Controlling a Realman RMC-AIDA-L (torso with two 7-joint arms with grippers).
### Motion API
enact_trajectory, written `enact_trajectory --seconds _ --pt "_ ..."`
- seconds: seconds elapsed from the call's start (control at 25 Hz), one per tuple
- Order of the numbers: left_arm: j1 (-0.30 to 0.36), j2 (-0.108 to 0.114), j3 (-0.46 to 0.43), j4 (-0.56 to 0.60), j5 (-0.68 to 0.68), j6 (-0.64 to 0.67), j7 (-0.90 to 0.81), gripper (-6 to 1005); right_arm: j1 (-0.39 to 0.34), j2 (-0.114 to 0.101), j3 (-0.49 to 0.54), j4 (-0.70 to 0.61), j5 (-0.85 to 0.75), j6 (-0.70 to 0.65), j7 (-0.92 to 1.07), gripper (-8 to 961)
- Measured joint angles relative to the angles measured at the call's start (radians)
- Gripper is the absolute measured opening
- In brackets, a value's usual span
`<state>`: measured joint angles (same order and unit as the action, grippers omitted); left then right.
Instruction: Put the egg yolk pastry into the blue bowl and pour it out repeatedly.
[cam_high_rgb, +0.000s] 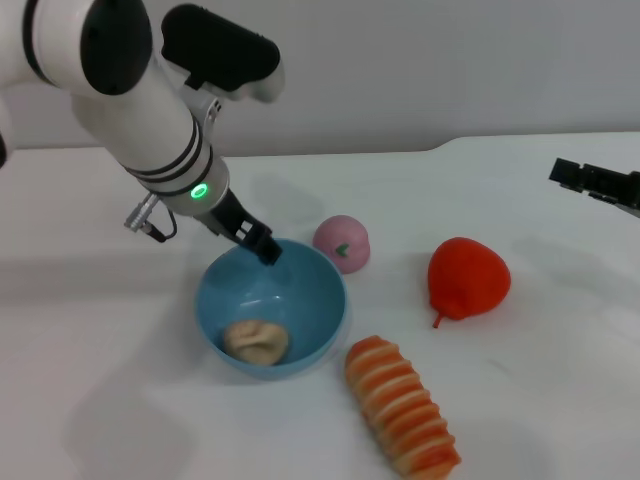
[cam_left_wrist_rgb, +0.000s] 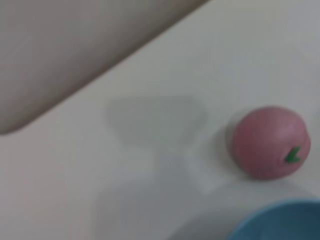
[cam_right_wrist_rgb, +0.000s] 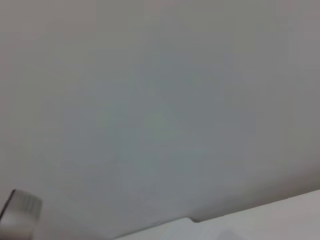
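The blue bowl (cam_high_rgb: 272, 300) stands upright on the white table, and the egg yolk pastry (cam_high_rgb: 256, 341) lies inside it near the front wall. My left gripper (cam_high_rgb: 263, 249) reaches down from the upper left, and its black fingertips (cam_high_rgb: 268, 254) are opening at the bowl's far rim. In the left wrist view only a slice of the blue bowl (cam_left_wrist_rgb: 280, 225) shows, with none of that arm's own fingers. My right gripper (cam_high_rgb: 590, 182) hangs parked at the far right edge, well away from the bowl.
A pink ball with a green mark (cam_high_rgb: 342, 243) (cam_left_wrist_rgb: 270, 142) sits just behind the bowl's right side. A red pear (cam_high_rgb: 467, 278) lies to the right. An orange-and-cream striped roll (cam_high_rgb: 401, 405) lies in front, close to the bowl.
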<state>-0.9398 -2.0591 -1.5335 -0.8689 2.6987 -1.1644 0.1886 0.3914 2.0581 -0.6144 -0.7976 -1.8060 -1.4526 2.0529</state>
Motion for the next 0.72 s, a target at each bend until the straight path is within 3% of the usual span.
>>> enact_trajectory --seconds 0.16,0.4,0.52,0.72 --pt "0.084 0.005 -0.015 -0.146 0.009 0.038 0.008 731 0.0 -0.004 0.037 0.025 0.0 0.017 -0.005 343" --pt "0.298 0.004 -0.078 -0.376 0.001 0.252 0.049 832 -0.002 -0.007 0.086 0.06 0.0 0.066 -0.029 344" --pt "0.412 0.004 -0.073 -0.443 -0.023 0.425 0.065 853 0.0 -0.007 0.124 0.082 0.0 0.087 -0.08 343" --pt "0.597 0.002 0.018 -0.432 -0.028 0.875 0.073 859 0.014 0.003 0.209 0.158 0.052 0.139 -0.252 343"
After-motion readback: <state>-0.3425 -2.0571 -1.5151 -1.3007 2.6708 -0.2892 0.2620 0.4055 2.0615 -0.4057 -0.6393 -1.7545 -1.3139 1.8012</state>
